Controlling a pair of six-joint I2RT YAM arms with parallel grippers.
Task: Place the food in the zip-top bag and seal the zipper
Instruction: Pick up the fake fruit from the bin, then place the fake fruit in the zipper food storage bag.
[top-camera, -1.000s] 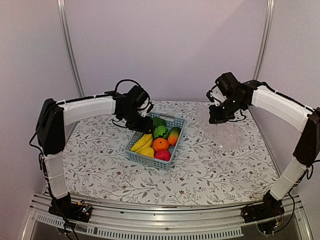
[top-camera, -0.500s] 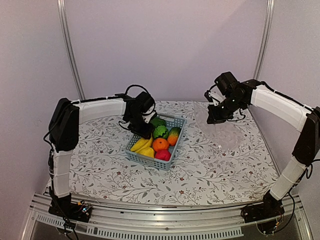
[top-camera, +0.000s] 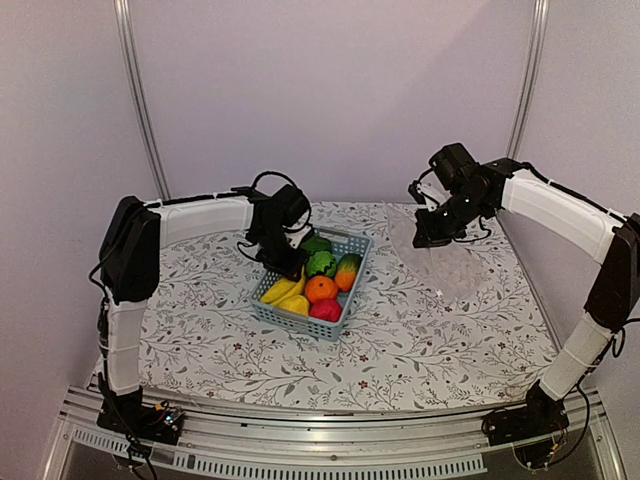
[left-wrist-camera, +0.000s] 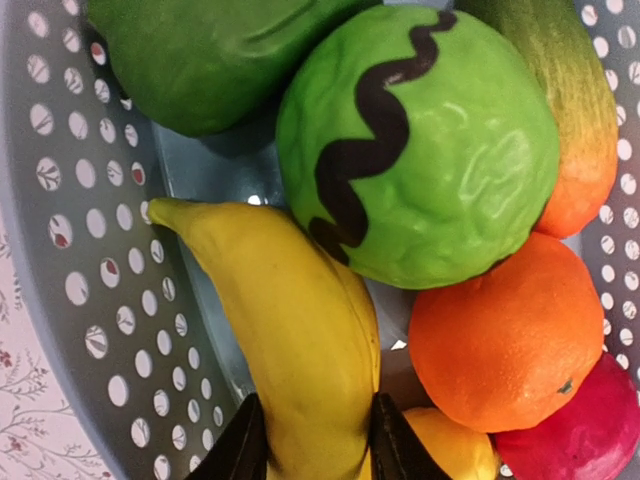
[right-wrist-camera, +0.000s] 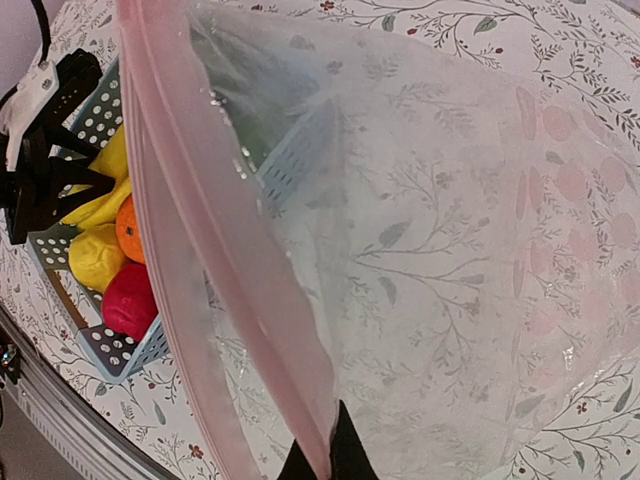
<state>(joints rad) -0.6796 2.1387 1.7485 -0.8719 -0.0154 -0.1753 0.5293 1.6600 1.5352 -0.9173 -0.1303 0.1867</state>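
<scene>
While left jaws clasp the banana (left-wrist-camera: 300, 340) in the basket (left-wrist-camera: 90, 200) | right jaws pinch the zipper (right-wrist-camera: 190, 250) of the zip-top bag (right-wrist-camera: 420, 250).

Toy food (top-camera: 321, 288) sits in basket (top-camera: 295, 318); clear bag (top-camera: 455, 268) droops.

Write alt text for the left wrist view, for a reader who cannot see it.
The left hand straddles a yellow banana lying in a grey perforated basket. Beside it sit a striped green melon, an orange and a red apple.
</scene>
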